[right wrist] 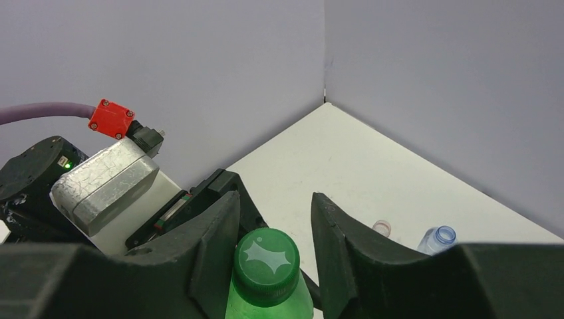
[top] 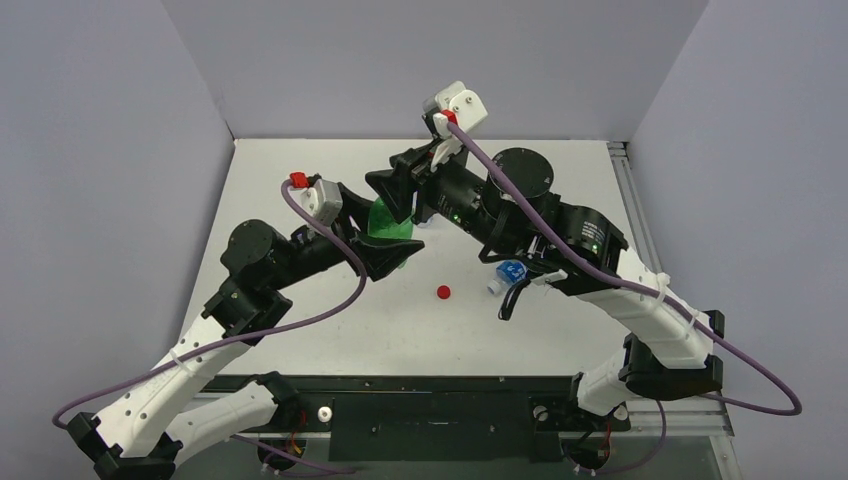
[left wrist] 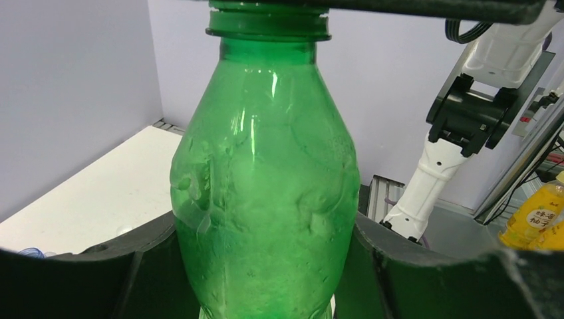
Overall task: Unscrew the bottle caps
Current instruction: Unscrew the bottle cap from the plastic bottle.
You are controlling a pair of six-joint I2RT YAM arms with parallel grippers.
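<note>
A green bottle (left wrist: 266, 173) stands upright between the fingers of my left gripper (left wrist: 266, 272), which is shut on its body. In the top view the left gripper (top: 388, 243) holds the bottle (top: 385, 220) near the middle of the table. The green cap (right wrist: 267, 266) is on the bottle's neck. My right gripper (right wrist: 274, 212) straddles the cap from the side: its left finger (right wrist: 213, 232) touches the cap, while a gap shows before the right finger (right wrist: 339, 232). A loose red cap (top: 443, 292) lies on the table.
A blue-labelled bottle (top: 510, 272) lies under my right arm. Two uncapped bottle necks, one clear (right wrist: 381, 227) and one bluish (right wrist: 439, 236), show on the table beyond the right fingers. Yellow bottles (left wrist: 540, 216) stand off the table. Grey walls enclose three sides.
</note>
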